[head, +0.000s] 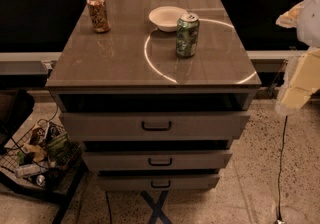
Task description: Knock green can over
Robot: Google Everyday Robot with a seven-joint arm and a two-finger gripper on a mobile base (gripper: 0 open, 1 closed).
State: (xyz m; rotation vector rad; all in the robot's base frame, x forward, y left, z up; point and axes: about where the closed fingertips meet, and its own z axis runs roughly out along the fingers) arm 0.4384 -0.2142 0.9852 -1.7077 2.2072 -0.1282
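Approach step, no contact yet; my gripper [299, 84] hung at the right edge, off the side of the drawer cabinet [156, 126], spread wide; green can [187, 34] stood upright right of centre on top, well apart to the gripper's left; next move likely needed a leftward sweep at can height, missing the white bowl [167, 18] just behind; orange-brown can [98, 12] sat in the far-left corner.

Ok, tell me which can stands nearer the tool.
The green can, beside the white bowl: the tool hangs right of the cabinet, while the orange-brown can stands at its back left corner.
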